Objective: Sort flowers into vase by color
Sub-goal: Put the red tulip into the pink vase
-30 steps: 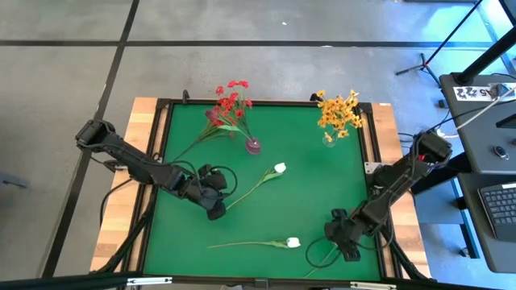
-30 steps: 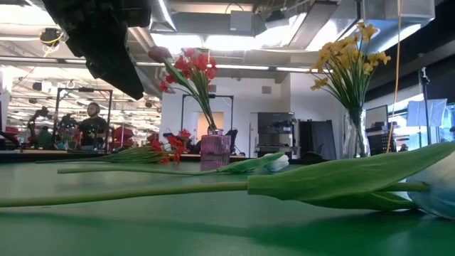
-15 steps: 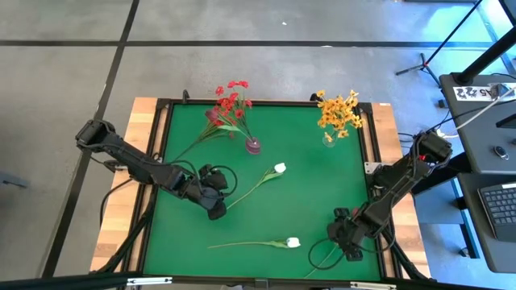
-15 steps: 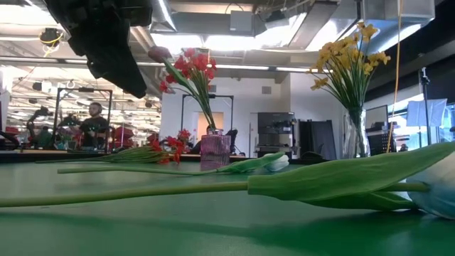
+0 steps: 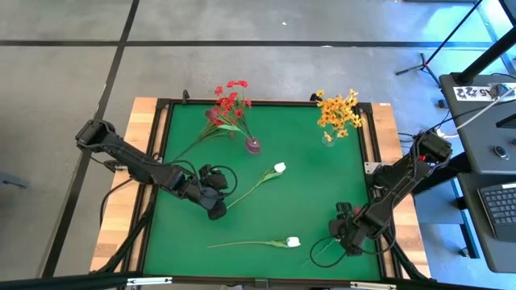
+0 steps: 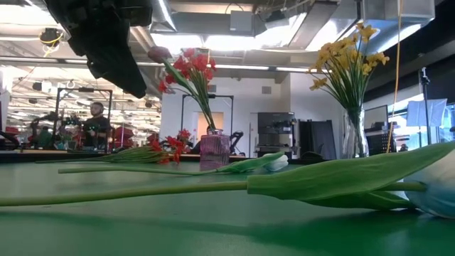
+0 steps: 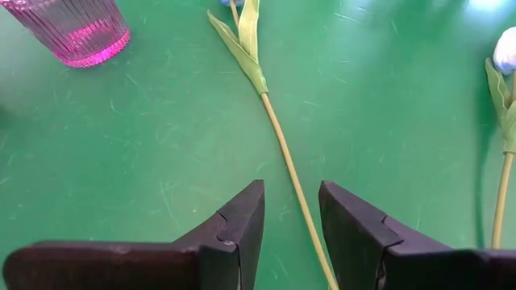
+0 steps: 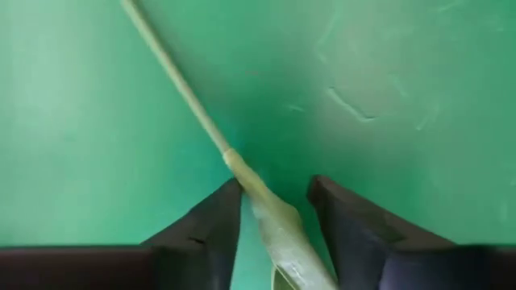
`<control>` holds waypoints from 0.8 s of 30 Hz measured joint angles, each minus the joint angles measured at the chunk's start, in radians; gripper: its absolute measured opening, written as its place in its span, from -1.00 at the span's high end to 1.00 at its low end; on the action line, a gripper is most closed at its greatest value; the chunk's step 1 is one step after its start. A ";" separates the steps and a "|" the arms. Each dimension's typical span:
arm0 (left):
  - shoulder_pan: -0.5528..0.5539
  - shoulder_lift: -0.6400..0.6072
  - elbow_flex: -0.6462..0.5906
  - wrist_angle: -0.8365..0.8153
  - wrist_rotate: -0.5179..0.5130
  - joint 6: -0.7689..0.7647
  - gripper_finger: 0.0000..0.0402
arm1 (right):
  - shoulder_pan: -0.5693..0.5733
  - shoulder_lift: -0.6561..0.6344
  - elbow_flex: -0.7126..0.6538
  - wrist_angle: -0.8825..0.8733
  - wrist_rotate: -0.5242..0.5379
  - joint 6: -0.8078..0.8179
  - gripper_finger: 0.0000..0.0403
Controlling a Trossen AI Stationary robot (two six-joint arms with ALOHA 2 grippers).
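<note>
My left gripper (image 5: 216,211) hovers open over the stem end of a white-bud flower (image 5: 280,167); the stem (image 7: 284,153) lies on the green mat and runs between the fingers. My right gripper (image 5: 337,244) points down at the near right corner, open, its fingers on either side of another flower's stem (image 8: 189,101) and leaf (image 8: 278,225); that bloom is hidden. A second white-bud flower (image 5: 293,242) lies flat near the front edge. Red sprays stand in a pink vase (image 5: 253,146), and yellow sprays stand in a clear vase (image 5: 328,138).
A loose red spray (image 5: 201,137) lies on the mat left of the pink vase. The mat has a raised dark frame (image 5: 161,105) around it. Open mat lies in the middle between the two white flowers. People and equipment show in the room beyond the table.
My right gripper has tipped more steeply downward over the stem at the near right corner, shifting only a little. My left gripper and the flowers on the mat have kept still, except the flower at my right gripper, whose stem end has shifted toward the back.
</note>
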 joint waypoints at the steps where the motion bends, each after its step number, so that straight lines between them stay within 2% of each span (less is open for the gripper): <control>1: 0.000 0.000 0.000 0.000 0.000 0.000 0.42 | 0.000 0.000 0.000 -0.003 0.008 0.000 0.27; 9: 0.000 0.000 0.008 0.065 0.000 0.015 0.42 | -0.001 0.000 0.009 -0.022 0.027 -0.002 0.70; 15: 0.000 -0.001 0.095 0.137 0.000 0.103 0.42 | -0.004 0.004 0.104 -0.185 0.017 -0.020 0.94; 20: 0.000 -0.001 0.167 0.139 0.000 0.132 0.42 | -0.002 0.003 0.182 -0.239 -0.053 -0.056 0.93; 24: 0.000 -0.001 0.194 0.177 0.001 0.152 0.42 | -0.002 0.002 0.227 -0.238 -0.020 -0.085 0.87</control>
